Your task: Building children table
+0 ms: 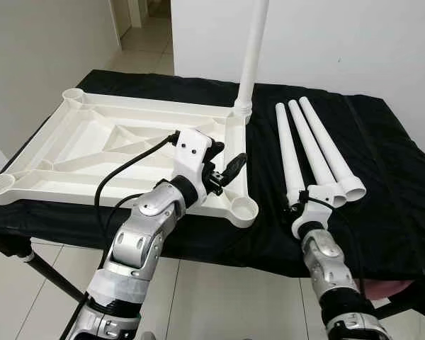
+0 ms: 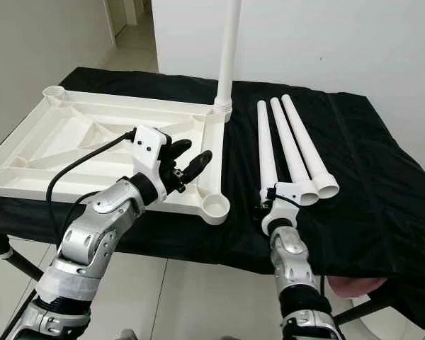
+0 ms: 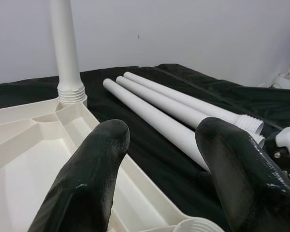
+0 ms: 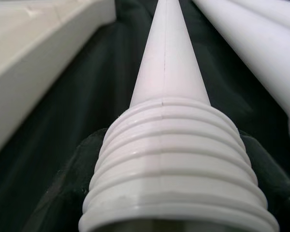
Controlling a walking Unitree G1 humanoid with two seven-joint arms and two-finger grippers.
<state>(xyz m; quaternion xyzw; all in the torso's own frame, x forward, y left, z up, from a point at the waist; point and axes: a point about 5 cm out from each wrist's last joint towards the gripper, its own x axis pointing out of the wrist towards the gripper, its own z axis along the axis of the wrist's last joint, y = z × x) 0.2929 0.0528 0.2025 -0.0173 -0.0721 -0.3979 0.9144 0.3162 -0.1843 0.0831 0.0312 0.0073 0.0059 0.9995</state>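
Observation:
A white plastic tabletop (image 1: 92,142) lies upside down on the black-covered table. One white leg (image 1: 253,57) stands upright, screwed into its far right corner socket. Three loose legs lie side by side to the right; the leftmost leg (image 1: 288,149) has its threaded end (image 4: 176,159) between the fingers of my right gripper (image 1: 297,202), which is shut on it. My left gripper (image 1: 229,157) hovers open over the tabletop's right rail, a little behind the near right corner socket (image 1: 246,209). Nothing sits between its fingertips (image 3: 106,140).
The other two loose legs (image 1: 319,145) lie right of the held one, threaded ends toward me. Empty sockets sit at the far left (image 1: 74,93) and near left (image 1: 1,186) corners. The table's front edge (image 1: 219,251) drops to a tiled floor. A white wall stands behind.

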